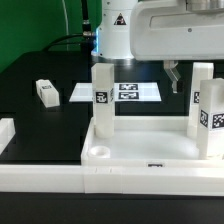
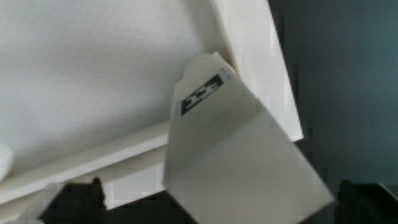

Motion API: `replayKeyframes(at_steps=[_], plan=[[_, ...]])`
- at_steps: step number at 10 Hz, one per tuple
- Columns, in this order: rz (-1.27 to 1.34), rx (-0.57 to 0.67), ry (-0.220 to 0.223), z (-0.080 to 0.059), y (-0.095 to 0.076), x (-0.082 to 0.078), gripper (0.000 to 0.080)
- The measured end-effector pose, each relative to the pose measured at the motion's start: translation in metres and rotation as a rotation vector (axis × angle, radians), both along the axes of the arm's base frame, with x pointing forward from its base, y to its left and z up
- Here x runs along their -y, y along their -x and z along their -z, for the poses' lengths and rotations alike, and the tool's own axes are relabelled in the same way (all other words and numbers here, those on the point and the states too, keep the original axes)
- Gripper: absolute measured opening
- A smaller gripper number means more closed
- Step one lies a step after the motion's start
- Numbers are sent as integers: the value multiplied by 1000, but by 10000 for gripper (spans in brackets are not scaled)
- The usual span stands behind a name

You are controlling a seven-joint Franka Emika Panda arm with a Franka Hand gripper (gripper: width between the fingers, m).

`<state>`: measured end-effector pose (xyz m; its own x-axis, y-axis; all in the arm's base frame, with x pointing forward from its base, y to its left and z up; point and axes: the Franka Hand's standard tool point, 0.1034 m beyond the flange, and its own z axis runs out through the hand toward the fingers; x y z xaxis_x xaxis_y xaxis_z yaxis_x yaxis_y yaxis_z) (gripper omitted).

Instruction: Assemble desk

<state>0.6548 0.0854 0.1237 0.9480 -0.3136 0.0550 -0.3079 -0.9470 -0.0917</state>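
The desk panel, a white rimmed tray, lies at the front of the black table. Three white tagged legs stand on it: one at the exterior view's left, one at the right and one at the far right edge. My gripper hangs at the upper part of the far right leg, with one dark finger showing beside it. In the wrist view that leg fills the space between my dark fingertips, over the panel. The gripper is open; a gap shows on one side.
A loose white tagged leg lies on the table at the exterior view's left. The marker board lies flat behind the panel. Long white rails run along the front and the left.
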Motion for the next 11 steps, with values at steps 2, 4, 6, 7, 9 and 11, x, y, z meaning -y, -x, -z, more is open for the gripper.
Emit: replayKeyframes(at_steps=[2,4,6,7,9,11], plan=[[-125,3,20,3,3,-3,648],[-263,6,38,5,5,-6,648],[-306,6,42,5,6,-11,607],[-292,4,40,6,7,-14,607],[-291,4,40,6,7,-13,298],[-274,3,40,6,6,-12,288]])
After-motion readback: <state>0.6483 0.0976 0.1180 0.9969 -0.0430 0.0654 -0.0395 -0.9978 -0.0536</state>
